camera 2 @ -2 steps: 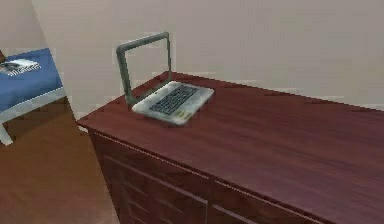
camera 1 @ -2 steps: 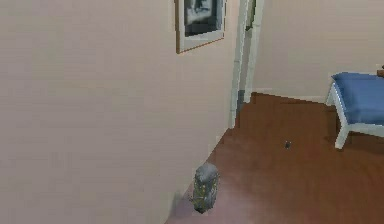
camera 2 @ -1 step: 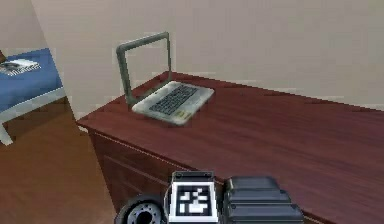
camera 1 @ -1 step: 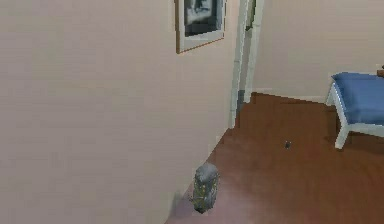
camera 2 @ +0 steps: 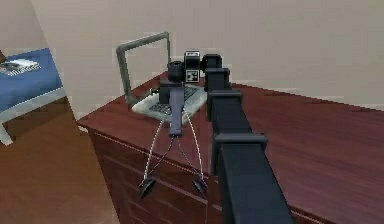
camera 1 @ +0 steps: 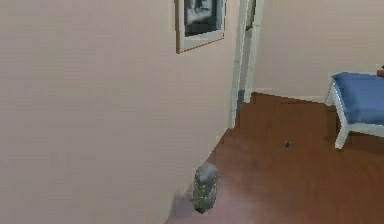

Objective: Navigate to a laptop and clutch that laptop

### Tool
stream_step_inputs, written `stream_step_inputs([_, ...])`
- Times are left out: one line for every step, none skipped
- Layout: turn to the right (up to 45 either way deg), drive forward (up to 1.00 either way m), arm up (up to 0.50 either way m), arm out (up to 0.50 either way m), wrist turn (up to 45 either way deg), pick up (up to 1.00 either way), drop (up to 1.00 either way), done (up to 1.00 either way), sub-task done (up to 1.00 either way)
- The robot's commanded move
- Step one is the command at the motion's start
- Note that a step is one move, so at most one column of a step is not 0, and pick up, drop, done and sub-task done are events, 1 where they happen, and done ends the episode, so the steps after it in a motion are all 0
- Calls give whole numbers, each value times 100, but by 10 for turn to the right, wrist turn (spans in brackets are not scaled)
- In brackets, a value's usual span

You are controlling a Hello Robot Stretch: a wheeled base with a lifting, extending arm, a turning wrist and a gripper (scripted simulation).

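Atop the dresser (camera 2: 310, 130), open laptop (camera 2: 141, 99) behind the pincer (camera 2: 173, 187) body

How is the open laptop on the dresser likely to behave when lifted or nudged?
The laptop stands open with its screen upright, so its hinge may swing when lifted. It looks thin and flat-based, so it is likely stiff yet fragile. It sits near a corner of the dresser, so a push could slide it off.

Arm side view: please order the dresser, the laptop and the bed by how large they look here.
1. Dresser, clearly the largest.
2 and 3. Laptop and bed: they look about alike, and the picture's edge cuts the bed, so I do not rank them.
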Motion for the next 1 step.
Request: stream_step_inputs([0,0,0,0,450,0,0,0,0])
